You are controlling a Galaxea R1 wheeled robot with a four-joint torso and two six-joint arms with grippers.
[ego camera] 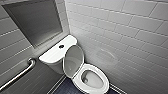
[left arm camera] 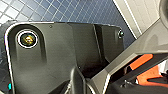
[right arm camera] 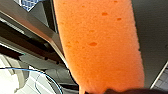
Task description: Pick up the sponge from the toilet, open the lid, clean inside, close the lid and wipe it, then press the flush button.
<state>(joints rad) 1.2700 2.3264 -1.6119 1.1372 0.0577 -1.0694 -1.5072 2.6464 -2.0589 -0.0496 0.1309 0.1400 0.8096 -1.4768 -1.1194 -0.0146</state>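
Right pincer: clamped on the sponge; a dark tip overlaps the sponge's near end.
Left pincer: I cannot tell whether it is apart or together.
Right arm pose: the wrist looks along the length of the sponge, with bits of blue tiled floor past its edges.
Left arm pose: the wrist is aimed down at the dark blue floor where it meets a white tiled wall.
Sponge: orange and pitted with small pores, it stretches away from the right pincer that grips it. How far it is from the toilet cannot be told.
Orange patch: seen behind the left arm's jointed bar. I cannot tell whether it is the sponge.
Toilet: white, set in the corner, with dark floor at its foot.
Lid: raised, leaning back toward the toilet's tank, leaving the bowl open.
Flush button: small, dark and round, in the middle of the toilet's tank top.
Grab bar: metal, on the wall beside the toilet's tank.
Dark panel: recessed in the wall above the toilet's tank.
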